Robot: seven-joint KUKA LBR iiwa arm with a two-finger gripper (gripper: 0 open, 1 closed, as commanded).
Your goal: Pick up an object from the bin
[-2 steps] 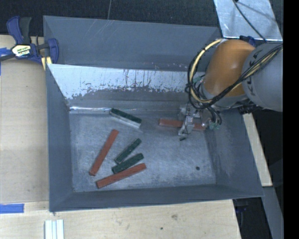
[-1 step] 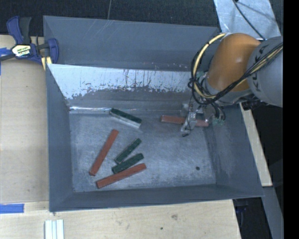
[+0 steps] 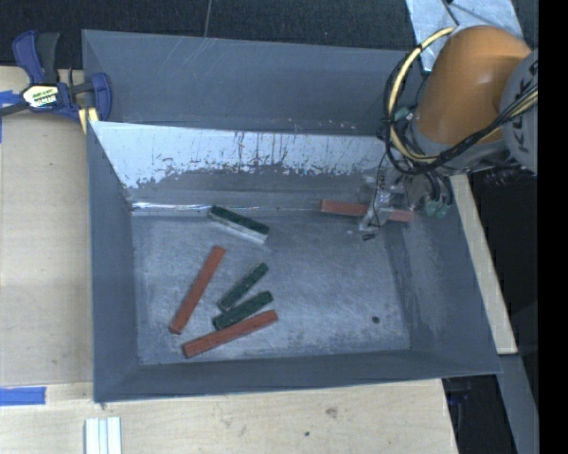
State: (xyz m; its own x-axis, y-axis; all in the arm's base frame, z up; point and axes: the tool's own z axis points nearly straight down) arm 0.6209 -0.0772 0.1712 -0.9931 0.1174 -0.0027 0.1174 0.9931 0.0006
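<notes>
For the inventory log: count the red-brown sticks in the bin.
3: a slanted stick at left, a front-wall stick near it, a back-wall stick at the gripper. Others may be hidden under it.

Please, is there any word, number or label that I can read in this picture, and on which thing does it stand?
None can be read. The red sticks and dark green sticks in the bin show no print, nor does the lone red stick by the gripper.
</notes>
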